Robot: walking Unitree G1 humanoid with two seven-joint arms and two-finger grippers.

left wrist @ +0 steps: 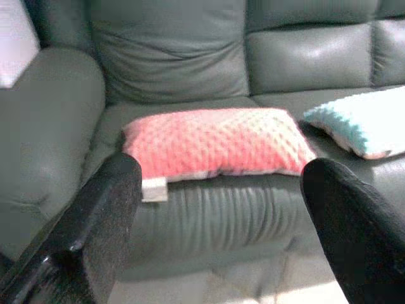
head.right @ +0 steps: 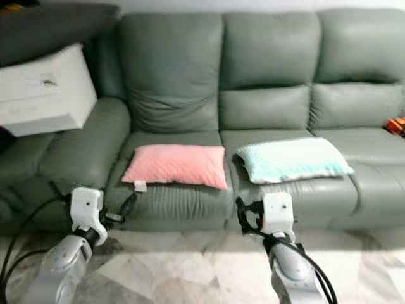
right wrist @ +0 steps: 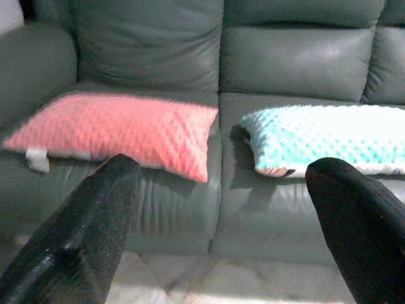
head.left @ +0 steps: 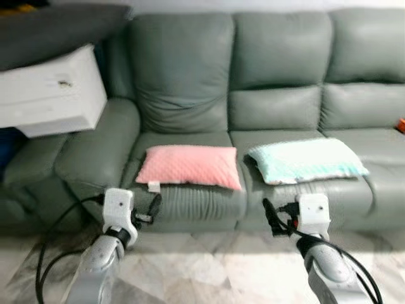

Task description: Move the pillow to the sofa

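Both silver arms are raised low in the head views, over a pale marbled floor point(head.left: 209, 266). At about 7 o'clock the left gripper point(head.left: 154, 207) is held just short of the sofa's point(head.left: 183, 76) front edge, its two black fingers point(left wrist: 95, 221) spread wide apart with nothing between them. At about 5 o'clock the right gripper point(head.left: 268, 215) is likewise held before the seat, fingers point(right wrist: 88, 234) parted and empty. A pink pillow point(head.left: 190, 166) is laid flat on the left seat cushion, a white tag at its near corner. Just beside it, toward 3 o'clock, a mint pillow point(head.left: 304, 160) is laid on the middle cushion. A white box point(head.left: 54, 92) is seen over the armrest at 10 o'clock.
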